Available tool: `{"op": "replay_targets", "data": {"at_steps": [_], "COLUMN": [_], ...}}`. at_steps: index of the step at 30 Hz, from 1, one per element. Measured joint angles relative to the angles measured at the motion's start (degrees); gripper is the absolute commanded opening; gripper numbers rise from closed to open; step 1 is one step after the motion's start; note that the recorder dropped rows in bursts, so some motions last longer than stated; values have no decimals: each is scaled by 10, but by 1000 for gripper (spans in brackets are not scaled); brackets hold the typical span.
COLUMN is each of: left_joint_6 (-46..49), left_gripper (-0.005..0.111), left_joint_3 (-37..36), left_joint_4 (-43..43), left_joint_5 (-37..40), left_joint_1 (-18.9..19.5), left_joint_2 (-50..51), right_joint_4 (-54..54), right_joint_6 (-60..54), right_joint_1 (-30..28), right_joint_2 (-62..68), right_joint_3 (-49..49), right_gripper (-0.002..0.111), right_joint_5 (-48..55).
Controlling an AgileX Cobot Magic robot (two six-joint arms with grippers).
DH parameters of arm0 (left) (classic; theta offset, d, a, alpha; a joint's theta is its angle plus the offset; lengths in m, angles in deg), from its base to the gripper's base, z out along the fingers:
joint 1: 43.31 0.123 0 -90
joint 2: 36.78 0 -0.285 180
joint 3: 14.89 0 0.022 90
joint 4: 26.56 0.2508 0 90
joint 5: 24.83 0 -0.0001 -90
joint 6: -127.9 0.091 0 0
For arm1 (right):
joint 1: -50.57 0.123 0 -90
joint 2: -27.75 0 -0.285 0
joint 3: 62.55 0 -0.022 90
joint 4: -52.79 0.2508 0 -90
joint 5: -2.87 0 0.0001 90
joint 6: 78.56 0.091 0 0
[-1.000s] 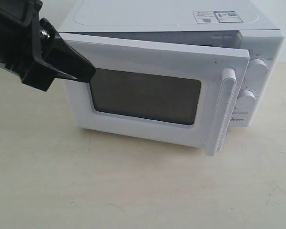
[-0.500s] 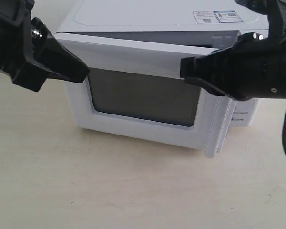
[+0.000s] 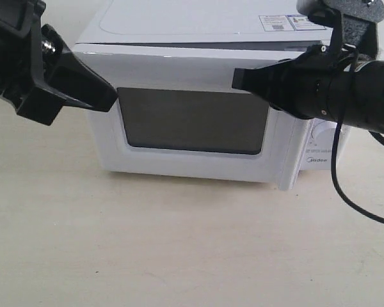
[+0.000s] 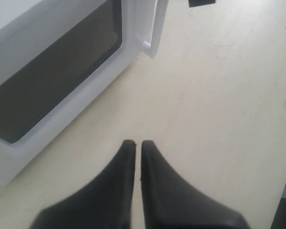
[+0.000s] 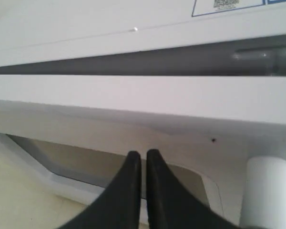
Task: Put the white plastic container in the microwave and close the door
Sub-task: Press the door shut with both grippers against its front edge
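Note:
The white microwave (image 3: 179, 22) stands mid-table. Its door (image 3: 179, 70) with the dark window (image 3: 192, 121) is swung almost flat against the body. A thin dark slit (image 5: 133, 59) still shows along the door's top edge. My right gripper (image 3: 238, 78) (image 5: 143, 152) is shut and empty, its tips close in front of the door's upper right, beside the handle (image 5: 269, 191). My left gripper (image 3: 114, 99) (image 4: 135, 142) is shut and empty, by the door's left edge, over bare table. The white plastic container is hidden.
The lower knob (image 3: 323, 131) and the brand mark show beneath my right arm. A sticker (image 3: 291, 22) lies on the microwave's top. The pale tabletop (image 3: 179, 243) spreads in front of the microwave. A black cable (image 3: 345, 192) hangs from the right arm.
The door has swung from well ajar to nearly closed. My right gripper came in from the right across the door's upper right. The left gripper drew back slightly.

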Motion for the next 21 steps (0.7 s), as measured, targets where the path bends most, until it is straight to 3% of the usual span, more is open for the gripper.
{"op": "replay_targets", "data": {"at_steps": [21], "left_joint_6": [-11], "left_gripper": [4], "left_joint_3": [0], "left_joint_4": [1], "left_joint_5": [-2], "left_joint_1": [0], "left_joint_2": [0], "right_joint_4": [2], "right_joint_6": [9], "right_joint_1": [0], "right_joint_2": [13], "right_joint_3": [0], "right_gripper": [0], "right_joint_5": [-108]}}
